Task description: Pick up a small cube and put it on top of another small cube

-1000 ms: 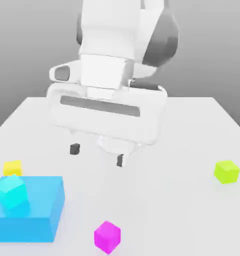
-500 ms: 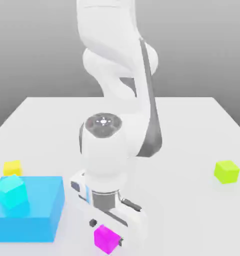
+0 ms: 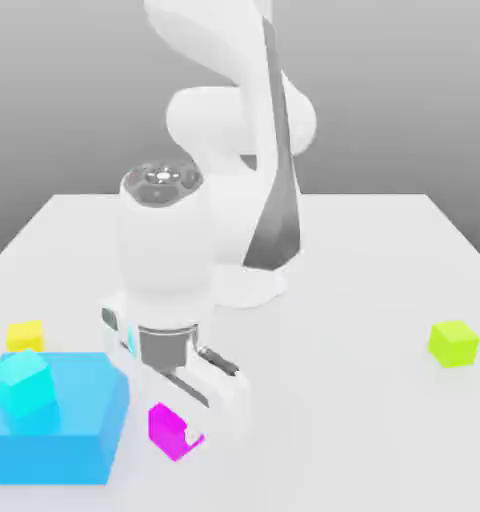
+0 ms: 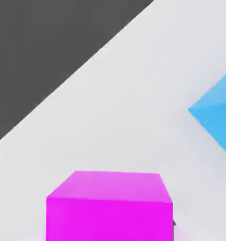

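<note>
Beside the large blue block (image 3: 54, 430), just off the white counter (image 3: 364, 300), the small magenta-pink cube (image 3: 169, 430) sits clamped in the closed gripper (image 3: 184, 437). Best carried level and high enough to clear the block toward the cyan cube (image 3: 24, 385), judging by the task.

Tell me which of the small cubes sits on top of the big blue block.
The small cyan cube: it rests on the large blue block, while the yellow, lime-green and magenta cubes do not.
</note>
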